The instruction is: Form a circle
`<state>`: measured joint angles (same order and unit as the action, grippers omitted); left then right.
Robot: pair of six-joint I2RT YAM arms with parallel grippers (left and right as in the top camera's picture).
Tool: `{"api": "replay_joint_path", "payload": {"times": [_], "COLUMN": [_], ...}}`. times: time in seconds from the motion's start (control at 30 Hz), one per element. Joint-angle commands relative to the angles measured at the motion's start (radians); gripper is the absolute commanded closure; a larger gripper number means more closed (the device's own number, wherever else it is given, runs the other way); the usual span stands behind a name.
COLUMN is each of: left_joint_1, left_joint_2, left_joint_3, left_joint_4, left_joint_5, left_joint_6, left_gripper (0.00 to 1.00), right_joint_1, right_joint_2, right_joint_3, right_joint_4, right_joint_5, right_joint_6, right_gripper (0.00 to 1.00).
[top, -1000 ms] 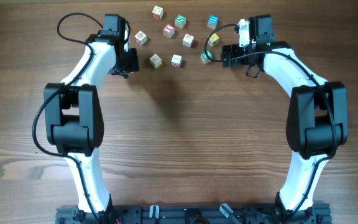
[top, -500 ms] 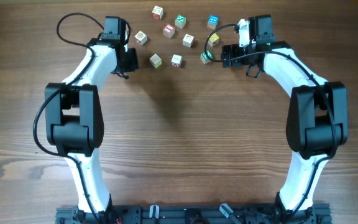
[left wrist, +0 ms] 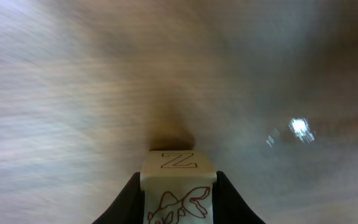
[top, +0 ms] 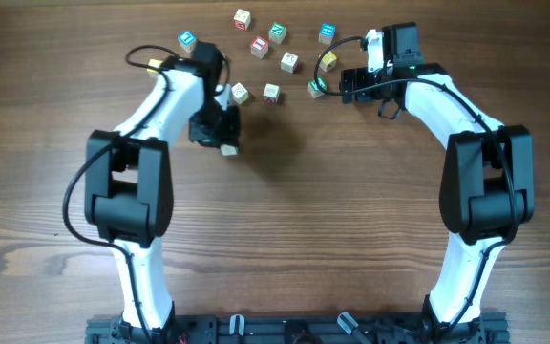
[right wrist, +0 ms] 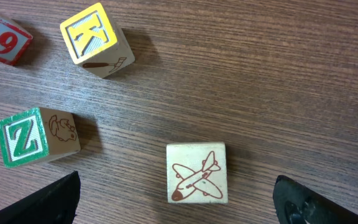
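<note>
Letter cubes (top: pixel 270 93) are mostly scattered loose along the far side of the wooden table (top: pixel 285 220), no ring shape to them at all. Left gripper (left wrist: pixel 179 182) is clamped on a cream cube (left wrist: pixel 179 163) with an outlined Z on one face and some animal sketch on another, nearer the middle and apart from the bunch. Can't tell if it's off the wood. Right gripper (right wrist: pixel 176 180) is spread wide, a plane cube (right wrist: pixel 196 173) sitting between its fingers, untouched. Green Z cube (right wrist: pixel 23 137) and yellow K cube (right wrist: pixel 92 37) lie just beyond.
</note>
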<state>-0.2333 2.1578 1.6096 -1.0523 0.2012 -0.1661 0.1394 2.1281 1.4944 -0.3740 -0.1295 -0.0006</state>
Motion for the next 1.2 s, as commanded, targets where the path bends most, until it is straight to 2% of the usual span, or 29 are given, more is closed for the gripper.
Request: {"api": "replay_joint_path", "payload": {"times": [0.0, 0.1, 0.37, 0.57, 0.63, 0.73, 0.83, 1.03, 1.1, 1.17], "left_joint_1": [-0.062, -0.094, -0.132, -0.248, -0.287, -0.295, -0.257, -0.164, -0.151, -0.158], "left_joint_2": [0.004, -0.006, -0.184, -0.195, -0.195, -0.195, -0.195, -0.194, -0.194, -0.193], "left_joint_3": [-0.019, -0.019, -0.02, -0.056, -0.108, -0.166, -0.217, -0.264, -0.269, -0.269], "left_joint_4": [-0.045, -0.086, -0.132, -0.144, -0.102, -0.024, 0.07, 0.114, 0.153, 0.187], "left_joint_5": [0.005, 0.003, -0.047, -0.232, -0.316, -0.338, -0.359, -0.35, -0.326, -0.322], "left_joint_6": [-0.053, -0.055, -0.133, -0.256, -0.324, -0.344, -0.344, -0.418, -0.389, -0.306], "left_gripper": [0.94, 0.96, 0.96, 0.96, 0.95, 0.95, 0.92, 0.96, 0.96, 0.96], "right_joint_1": [-0.002, -0.002, -0.002, -0.002, -0.002, -0.002, -0.002, -0.002, -0.002, -0.002], "right_joint_2": [0.02, 0.02, 0.02, 0.02, 0.02, 0.02, 0.02, 0.02, 0.02, 0.02], "right_joint_3": [0.002, 0.002, 0.002, 0.002, 0.002, 0.002, 0.002, 0.002, 0.002, 0.002], "right_joint_4": [0.0, 0.0, 0.0, 0.0, 0.0, 0.0, 0.0, 0.0, 0.0, 0.0], "right_joint_5": [0.01, 0.01, 0.01, 0.01, 0.01, 0.01, 0.01, 0.01, 0.01, 0.01], "right_joint_6": [0.004, 0.004, 0.004, 0.004, 0.004, 0.004, 0.004, 0.004, 0.004, 0.004], "right_gripper": [0.0, 0.0, 0.0, 0.0, 0.0, 0.0, 0.0, 0.0, 0.0, 0.0]}}
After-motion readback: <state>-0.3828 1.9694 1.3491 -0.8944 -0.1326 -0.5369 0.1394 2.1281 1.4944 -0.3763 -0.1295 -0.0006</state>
